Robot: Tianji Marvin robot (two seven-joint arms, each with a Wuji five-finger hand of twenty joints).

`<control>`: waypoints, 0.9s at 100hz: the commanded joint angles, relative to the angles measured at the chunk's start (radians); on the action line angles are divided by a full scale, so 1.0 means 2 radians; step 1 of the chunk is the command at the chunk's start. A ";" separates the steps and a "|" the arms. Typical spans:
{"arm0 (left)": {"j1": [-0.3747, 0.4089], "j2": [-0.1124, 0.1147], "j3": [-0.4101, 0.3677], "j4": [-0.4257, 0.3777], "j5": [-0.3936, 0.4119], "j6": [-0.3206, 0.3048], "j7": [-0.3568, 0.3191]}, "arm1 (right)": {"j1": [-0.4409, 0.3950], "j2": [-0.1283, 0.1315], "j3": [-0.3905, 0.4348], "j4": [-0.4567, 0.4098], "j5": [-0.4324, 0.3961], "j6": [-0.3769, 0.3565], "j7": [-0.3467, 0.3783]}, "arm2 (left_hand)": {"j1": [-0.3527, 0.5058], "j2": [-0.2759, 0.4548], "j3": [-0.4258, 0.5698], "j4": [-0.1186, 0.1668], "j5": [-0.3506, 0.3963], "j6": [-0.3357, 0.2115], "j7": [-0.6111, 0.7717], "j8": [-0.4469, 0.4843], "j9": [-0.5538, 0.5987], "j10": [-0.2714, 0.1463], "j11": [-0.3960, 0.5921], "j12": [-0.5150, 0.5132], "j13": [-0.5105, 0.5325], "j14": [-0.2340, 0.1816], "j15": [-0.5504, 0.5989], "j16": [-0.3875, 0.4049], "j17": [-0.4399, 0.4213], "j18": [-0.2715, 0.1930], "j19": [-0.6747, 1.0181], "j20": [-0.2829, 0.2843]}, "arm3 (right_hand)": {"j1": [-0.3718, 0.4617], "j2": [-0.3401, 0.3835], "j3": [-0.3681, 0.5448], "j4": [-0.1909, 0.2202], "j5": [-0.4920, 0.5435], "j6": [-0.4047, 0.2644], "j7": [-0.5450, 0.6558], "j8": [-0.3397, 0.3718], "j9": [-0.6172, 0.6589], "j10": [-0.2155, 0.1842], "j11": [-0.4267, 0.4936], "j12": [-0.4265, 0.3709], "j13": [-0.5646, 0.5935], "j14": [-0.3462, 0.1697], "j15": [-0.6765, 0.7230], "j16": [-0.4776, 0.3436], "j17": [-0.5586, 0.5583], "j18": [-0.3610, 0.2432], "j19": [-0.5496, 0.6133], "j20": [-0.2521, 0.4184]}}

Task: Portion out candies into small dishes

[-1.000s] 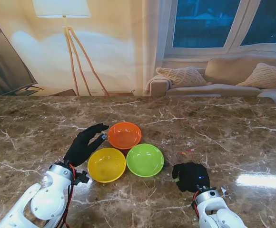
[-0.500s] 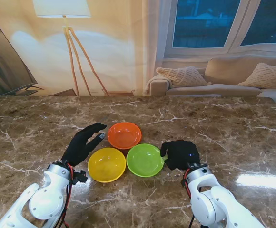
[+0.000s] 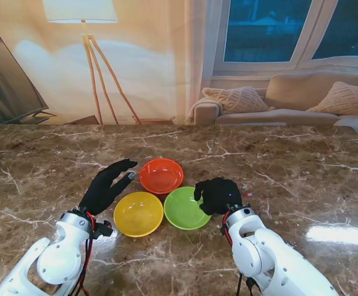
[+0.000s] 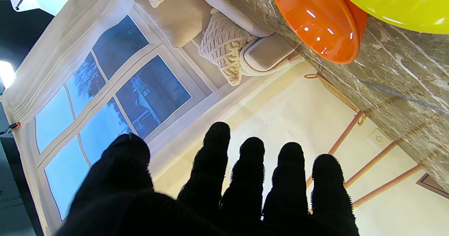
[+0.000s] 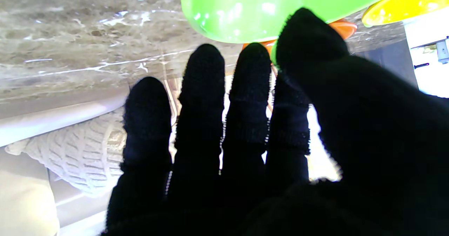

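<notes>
from the stand's view, three small dishes sit touching in a cluster on the marble table (image 3: 302,166): the orange dish (image 3: 161,175) farthest from me, the yellow dish (image 3: 138,214) nearer on the left, the green dish (image 3: 187,208) nearer on the right. the left hand (image 3: 107,185) lies just left of the orange dish with its black-gloved fingers stretched toward that dish's rim, loosely spread and holding nothing. the right hand (image 3: 218,195) hovers at the green dish's right edge, its back toward the camera and fingers curled; whether anything is pinched inside cannot be told. a few tiny bright specks, perhaps candies (image 3: 248,195), lie on the marble just right of that hand, too small to make out.

in the left wrist view, the left hand (image 4: 224,194) shows four fingers and thumb extended and apart, empty. the orange dish (image 4: 317,20) and yellow dish (image 4: 400,2) lie ahead of the fingertips, not touched.

in the right wrist view, the right hand (image 5: 245,141) has its fingers side by side and thumb raised, with the green dish (image 5: 252,9) just beyond the fingertips. no candy is visible in the grip from here.
</notes>
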 commanded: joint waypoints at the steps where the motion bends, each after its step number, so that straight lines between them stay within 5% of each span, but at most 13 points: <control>1: 0.002 0.000 0.000 0.001 0.000 0.003 0.000 | -0.002 -0.001 -0.001 0.003 0.002 0.001 0.013 | 0.000 -0.004 -0.010 0.006 0.002 -0.008 0.000 0.009 -0.001 0.005 -0.006 0.001 -0.006 -0.009 -0.006 -0.006 -0.007 0.004 -0.010 -0.008 | -0.009 0.013 0.015 -0.016 -0.006 -0.015 0.042 0.016 -0.018 -0.002 -0.016 -0.004 -0.023 -0.024 -0.016 -0.002 -0.011 -0.006 0.000 -0.009; 11: 0.001 0.000 0.000 0.001 -0.001 0.004 0.000 | -0.003 0.001 0.000 0.001 0.000 0.001 0.021 | -0.001 -0.002 -0.010 0.006 0.003 -0.008 0.000 0.009 -0.001 0.005 -0.007 0.001 -0.006 -0.009 -0.006 -0.006 -0.007 0.003 -0.011 -0.008 | -0.030 0.013 0.026 -0.013 -0.026 0.009 -0.038 0.036 -0.057 0.002 -0.049 -0.019 -0.048 -0.030 -0.072 -0.022 -0.024 -0.014 -0.021 -0.011; 23: 0.000 0.000 0.002 0.002 -0.001 0.004 -0.001 | -0.005 0.002 0.002 -0.001 -0.003 0.000 0.026 | -0.002 -0.002 -0.010 0.006 0.002 -0.008 0.000 0.009 -0.001 0.005 -0.007 0.001 -0.006 -0.008 -0.007 -0.007 -0.008 0.003 -0.012 -0.009 | -0.066 0.029 0.043 0.058 -0.036 0.044 -0.174 0.129 -0.116 0.008 -0.054 -0.091 -0.089 -0.029 -0.110 -0.047 -0.054 -0.013 -0.049 -0.012; 65: 0.002 0.000 0.001 0.001 0.002 0.003 0.001 | -0.018 0.007 0.041 -0.018 -0.031 -0.001 0.033 | -0.001 -0.002 -0.010 0.007 0.003 -0.009 0.000 0.009 -0.001 0.005 -0.006 0.001 -0.006 -0.009 -0.007 -0.007 -0.006 0.003 -0.011 -0.008 | -0.099 0.071 0.021 0.059 -0.064 0.059 -0.199 0.140 -0.161 0.018 -0.051 -0.101 -0.134 -0.021 -0.123 -0.053 -0.103 -0.008 -0.100 -0.019; 90: 0.001 0.000 0.001 0.002 0.002 0.004 0.002 | -0.024 0.014 0.085 -0.022 -0.066 0.012 0.061 | -0.001 -0.003 -0.010 0.007 0.003 -0.008 0.000 0.009 -0.001 0.005 -0.006 0.001 -0.006 -0.009 -0.006 -0.006 -0.006 0.004 -0.010 -0.008 | -0.097 0.095 0.016 0.064 -0.082 0.052 -0.207 0.154 -0.285 0.044 -0.069 -0.120 -0.268 -0.006 -0.161 -0.081 -0.208 -0.019 -0.200 -0.029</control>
